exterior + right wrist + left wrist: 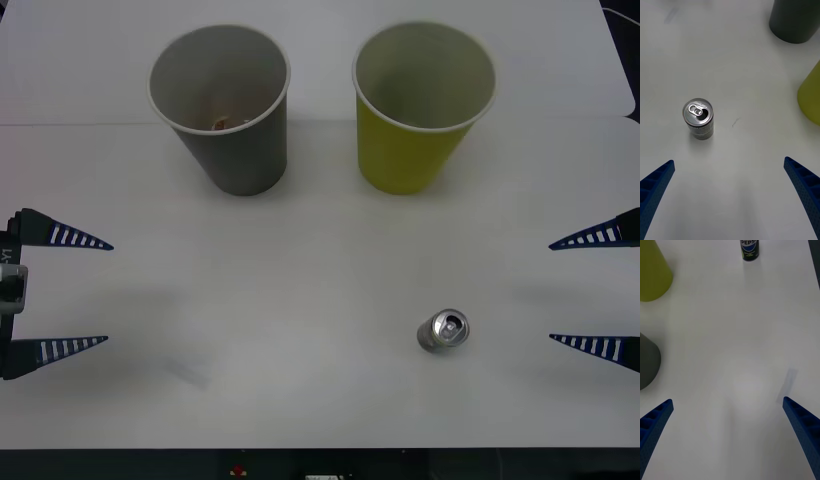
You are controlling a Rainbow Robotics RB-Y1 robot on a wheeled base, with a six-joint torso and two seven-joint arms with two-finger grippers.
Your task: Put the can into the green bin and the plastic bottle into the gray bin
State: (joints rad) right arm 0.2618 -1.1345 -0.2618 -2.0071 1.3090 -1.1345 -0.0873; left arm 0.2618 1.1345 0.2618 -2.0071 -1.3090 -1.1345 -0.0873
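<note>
The can (pixel 443 330) stands upright on the white table, front right, its silver top and pull tab (pixel 698 112) facing up. My right gripper (pixel 552 292) is open a little to its right, apart from it, and the can sits just beyond the open fingers (pixel 729 160). The green bin (pixel 420 110) stands at the back right and the gray bin (pixel 220 100) at the back left, both upright. A small brownish shape (pixel 222 124) lies low inside the gray bin; the plastic bottle is hidden. My left gripper (pixel 108 293) hangs open at the left edge.
The white table (pixel 300 290) runs wide between the two grippers. In the left wrist view the can (pixel 749 249) is far off, with the green bin (pixel 653 273) and gray bin (pixel 647 362) to one side. The table's dark front edge (pixel 320 465) is close.
</note>
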